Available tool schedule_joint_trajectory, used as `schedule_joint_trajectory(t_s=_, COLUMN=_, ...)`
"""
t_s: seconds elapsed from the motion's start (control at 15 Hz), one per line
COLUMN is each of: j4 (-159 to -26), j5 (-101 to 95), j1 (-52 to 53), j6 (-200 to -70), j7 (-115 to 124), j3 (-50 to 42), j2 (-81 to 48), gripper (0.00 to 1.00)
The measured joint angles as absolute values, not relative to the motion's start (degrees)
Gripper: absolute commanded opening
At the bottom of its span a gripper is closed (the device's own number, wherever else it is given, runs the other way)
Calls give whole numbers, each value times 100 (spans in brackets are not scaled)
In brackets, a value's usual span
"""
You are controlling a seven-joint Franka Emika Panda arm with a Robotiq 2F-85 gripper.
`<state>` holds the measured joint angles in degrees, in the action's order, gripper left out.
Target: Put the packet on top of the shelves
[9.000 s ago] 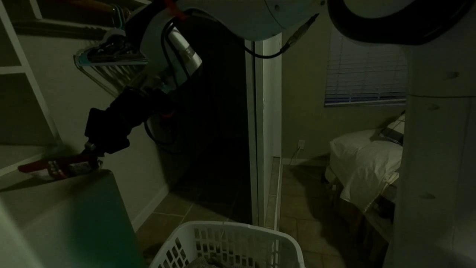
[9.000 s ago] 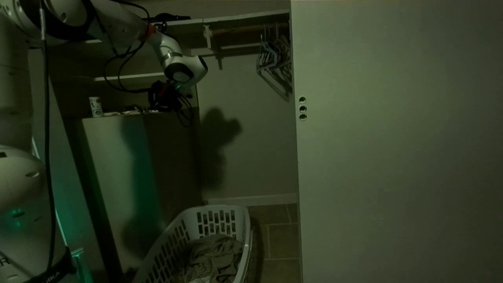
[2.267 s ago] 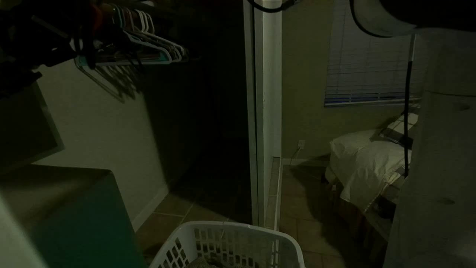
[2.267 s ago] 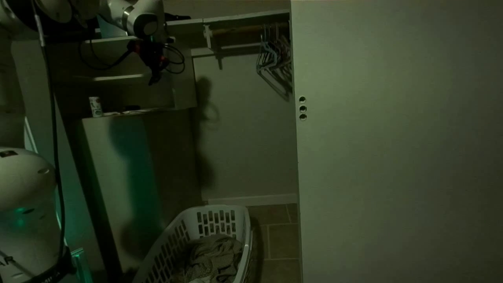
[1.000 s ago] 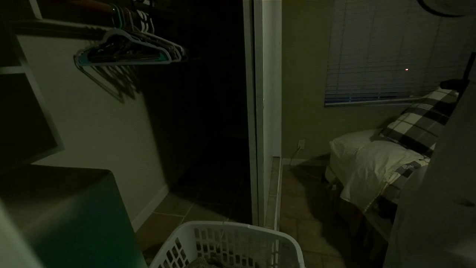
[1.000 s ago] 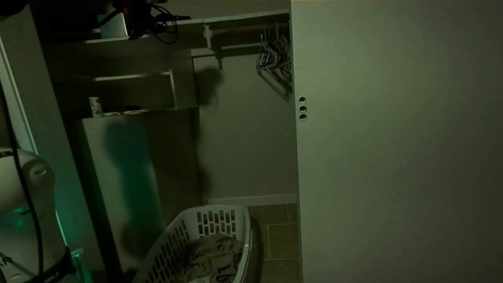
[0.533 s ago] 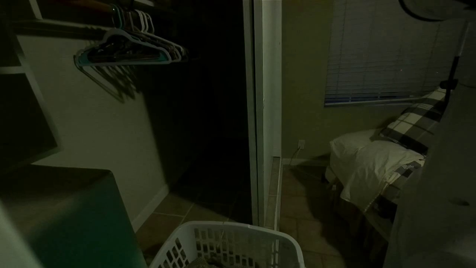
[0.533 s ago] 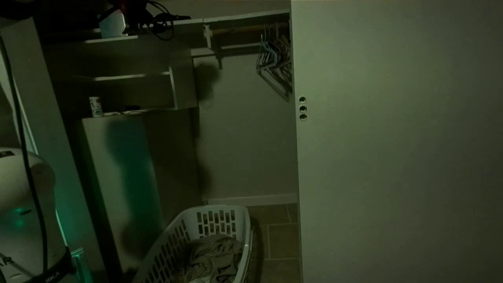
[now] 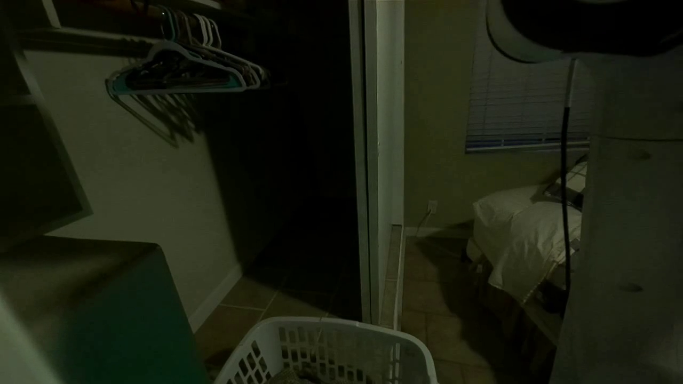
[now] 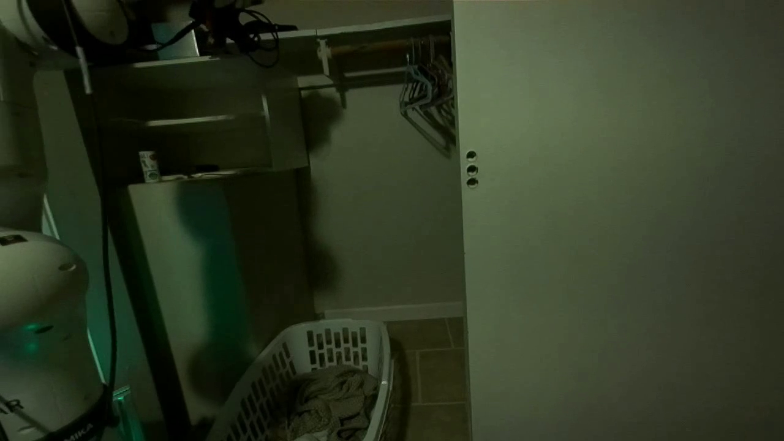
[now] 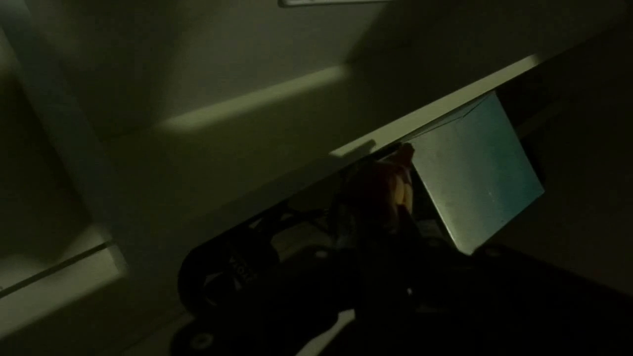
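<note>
Packet (image 11: 381,190), small, crinkly, dark red with pale patches, shows only in the wrist view. The black two-fingered gripper (image 11: 378,225) has hold of its near end, fingers drawn in close on it, though the gloom hides the exact contact. It lies over the top front edge of the white boxy shelf unit (image 10: 288,125), just beside a pale blue flat-sided box (image 11: 479,168); whether it touches the top cannot be told. Near that edge the wrist view also shows a black rounded object (image 11: 254,254) with pale lettering, too dim to read.

In an exterior view the white jointed robot arm (image 10: 43,288) stands along the left edge up to a dark-ringed joint, its middle stretch lies beyond the upper frame, and the gripper hangs at the shelf unit's top, beside the box. A white printed cylinder (image 10: 149,166) on the pale green flat-topped cabinet (image 10: 165,245) shows there alone. A bed with white bedding (image 9: 523,229) and a window with slatted blinds (image 9: 525,101) appear in an exterior view where the arm is a thick column at the right. Both exterior views take in the white lattice laundry basket (image 10: 343,323).
</note>
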<state>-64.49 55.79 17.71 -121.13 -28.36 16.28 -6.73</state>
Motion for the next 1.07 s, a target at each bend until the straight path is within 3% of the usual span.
schedule_joint_trajectory(t_s=1.07, j4=-4082, j5=4531, j1=2596, j6=-12659, j7=-2517, j3=1673, j2=-2507, gripper=8)
